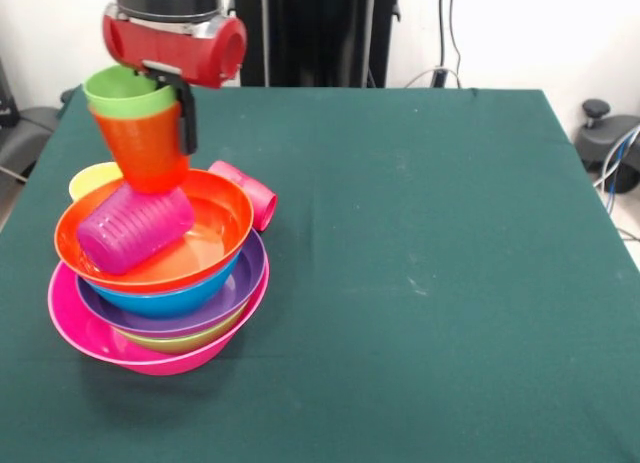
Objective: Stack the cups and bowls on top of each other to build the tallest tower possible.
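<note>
The tower is a pile of nested bowls at the table's left: a pink bowl (pixel 90 335) as base, then green (pixel 185 341), purple (pixel 245 278), blue (pixel 170 301) and an orange bowl (pixel 215 223) on top. A magenta cup (pixel 135 230) lies on its side inside the orange bowl. Just above it an orange cup (pixel 145 148) with a green cup (pixel 125 91) nested in it hangs tilted, and my gripper (pixel 172 118) is shut on their rim, one black finger (pixel 187 123) outside the wall. The orange cup's base is close to the magenta cup; I cannot tell whether they touch.
Behind the pile a yellow cup (pixel 90 178) stands on the green tablecloth (pixel 430 283), and a pink cup (pixel 252 191) lies on its side against the orange bowl's far rim. The pile sits close to the table's left edge. Cables and a black stand (pixel 610 148) lie beyond the right edge.
</note>
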Tool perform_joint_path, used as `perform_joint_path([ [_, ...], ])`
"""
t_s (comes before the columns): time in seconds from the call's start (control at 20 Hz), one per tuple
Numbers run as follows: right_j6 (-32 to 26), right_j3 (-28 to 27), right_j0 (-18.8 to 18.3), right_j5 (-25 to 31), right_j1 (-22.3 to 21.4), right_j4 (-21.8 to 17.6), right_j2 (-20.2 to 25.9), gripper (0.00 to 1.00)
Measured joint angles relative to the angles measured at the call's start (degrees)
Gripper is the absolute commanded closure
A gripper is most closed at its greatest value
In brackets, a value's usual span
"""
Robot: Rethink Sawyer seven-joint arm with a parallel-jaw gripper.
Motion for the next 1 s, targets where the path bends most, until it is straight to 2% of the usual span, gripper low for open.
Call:
perform_joint_path([
  [0.4,0.0,-0.3,4.6,0.0,-0.1,1.4,-1.8,1.0],
  [1.0,0.0,3.0,3.0,0.0,-2.9,3.9,-2.0,1.0],
])
